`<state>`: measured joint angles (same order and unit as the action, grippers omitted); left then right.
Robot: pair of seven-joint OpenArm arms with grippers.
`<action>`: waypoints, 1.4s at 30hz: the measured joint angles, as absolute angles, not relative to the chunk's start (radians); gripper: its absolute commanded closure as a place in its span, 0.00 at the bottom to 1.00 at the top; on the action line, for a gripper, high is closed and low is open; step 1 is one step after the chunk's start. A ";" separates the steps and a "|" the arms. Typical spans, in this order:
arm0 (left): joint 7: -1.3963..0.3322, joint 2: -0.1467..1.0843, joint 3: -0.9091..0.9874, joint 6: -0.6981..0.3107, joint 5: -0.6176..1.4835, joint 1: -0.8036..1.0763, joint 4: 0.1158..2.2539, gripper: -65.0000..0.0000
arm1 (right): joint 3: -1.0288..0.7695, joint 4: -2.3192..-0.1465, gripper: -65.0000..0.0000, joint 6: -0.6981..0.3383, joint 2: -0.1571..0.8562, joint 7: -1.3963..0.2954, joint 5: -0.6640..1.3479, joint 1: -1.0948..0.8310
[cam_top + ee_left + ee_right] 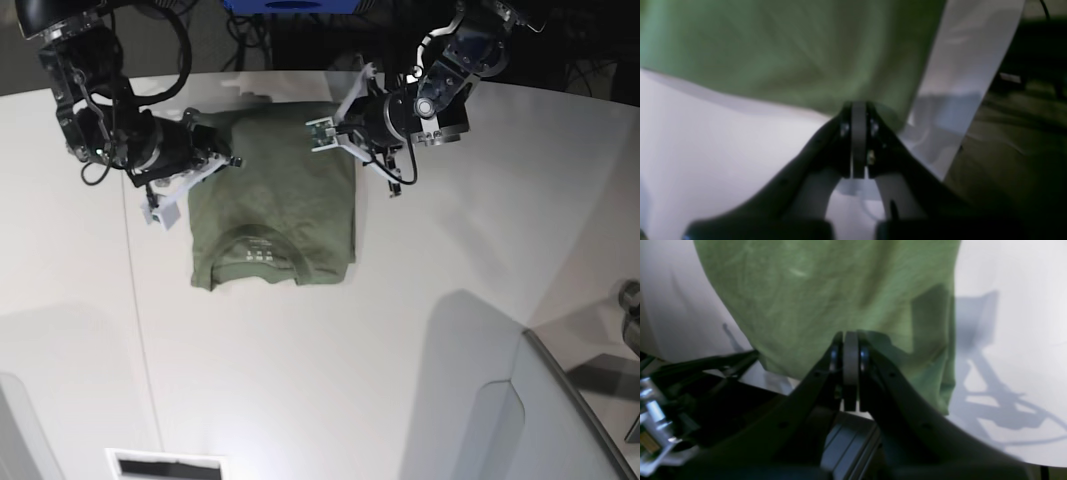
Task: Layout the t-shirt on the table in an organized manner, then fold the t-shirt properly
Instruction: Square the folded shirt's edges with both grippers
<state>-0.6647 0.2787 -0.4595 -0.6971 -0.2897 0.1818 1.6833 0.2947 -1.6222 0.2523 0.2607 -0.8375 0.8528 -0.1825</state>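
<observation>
t-shirt (272,205): long axis runs from far hem to near collar on the surface (420,330)
left tool (338,130): clamped on far hem corner
right tool (218,158): shut over the shirt, holding nothing

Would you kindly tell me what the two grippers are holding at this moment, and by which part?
Only the left gripper holds the t-shirt, shut on its far edge at one corner; the right gripper is shut over the shirt, holding nothing.

It looked like a robotics lab: a large white table (420,330) with a curved far edge carried the work, two black cabled arms reached in from that edge, and dark cable clutter lay beyond it.
</observation>
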 measured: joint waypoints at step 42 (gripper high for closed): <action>-0.465 0.059 -0.340 -0.651 -0.263 -0.085 1.227 1.00 | 0.339 -1.316 1.00 0.032 0.271 -0.815 0.856 0.135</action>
